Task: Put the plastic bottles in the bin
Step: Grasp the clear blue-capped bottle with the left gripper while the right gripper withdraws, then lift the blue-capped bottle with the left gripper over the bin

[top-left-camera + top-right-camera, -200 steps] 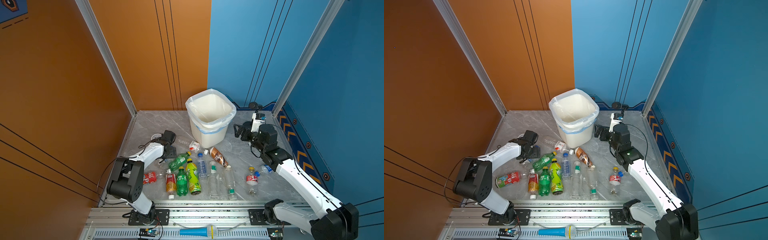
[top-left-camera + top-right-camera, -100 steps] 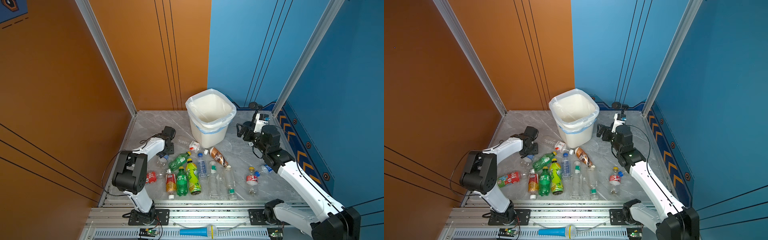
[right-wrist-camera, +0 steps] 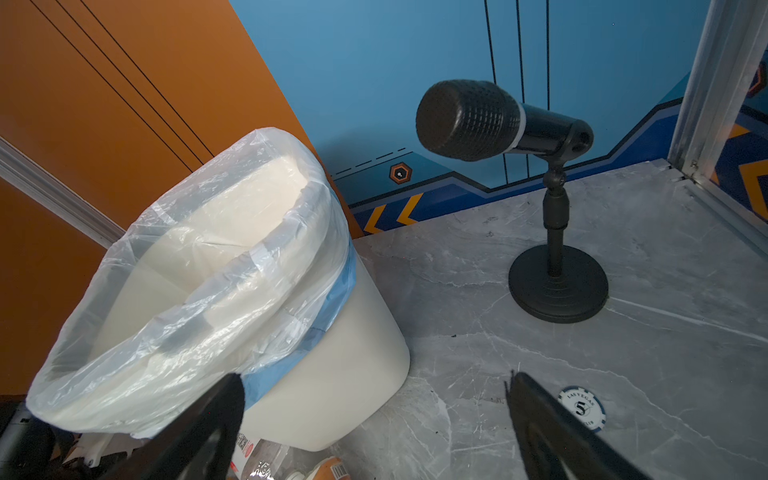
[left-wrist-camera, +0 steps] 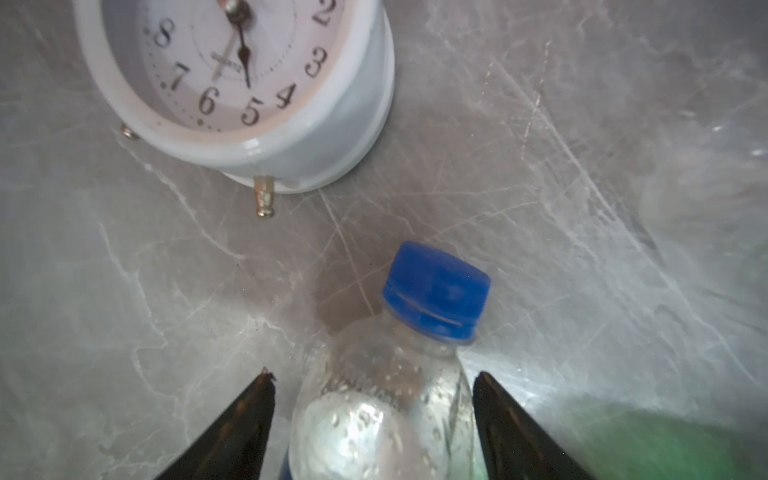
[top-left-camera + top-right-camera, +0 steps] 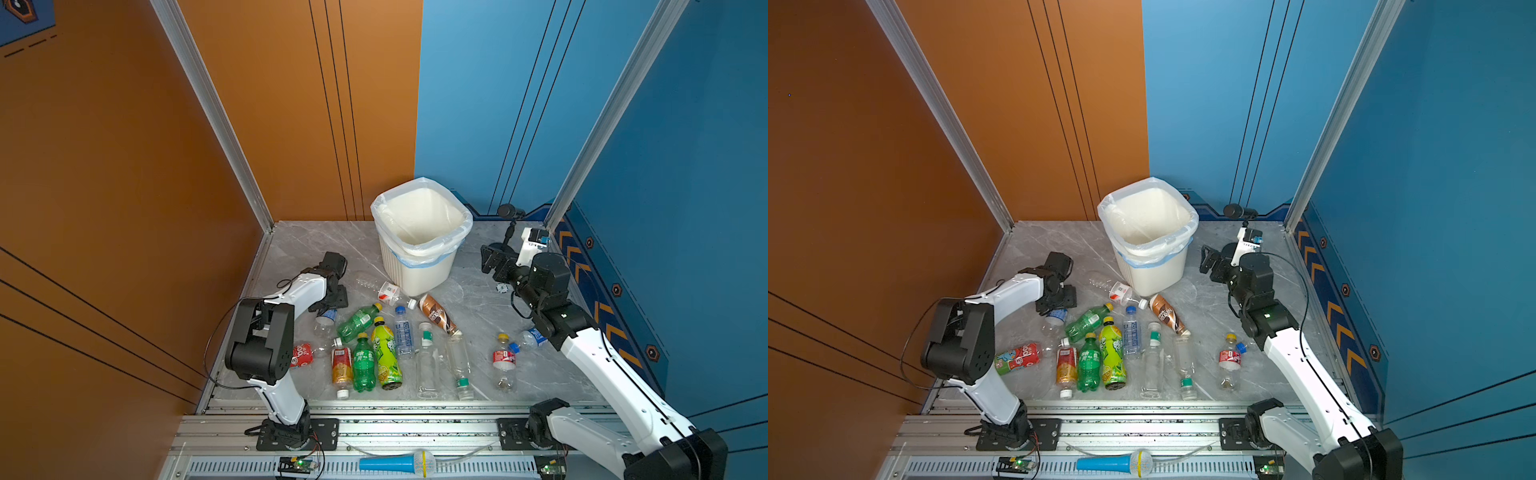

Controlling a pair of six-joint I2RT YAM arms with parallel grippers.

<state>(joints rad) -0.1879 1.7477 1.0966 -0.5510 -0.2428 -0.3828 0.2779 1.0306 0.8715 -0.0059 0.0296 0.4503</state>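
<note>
grey marble tabletop (image 4: 124,270): left gripper (image 4: 372,374) straddles a clear blue-capped bottle (image 4: 386,424) near the white alarm clock (image 4: 232,83), fingers closing, gap visible. right gripper (image 3: 374,375) spread wide beside the bin (image 3: 353,395); other plastic bottles (image 5: 384,353) lie before it.

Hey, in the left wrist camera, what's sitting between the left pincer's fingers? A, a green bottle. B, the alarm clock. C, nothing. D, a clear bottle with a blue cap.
D: the fingers of the left pincer flank a clear blue-capped bottle; the clock stands apart.
</note>
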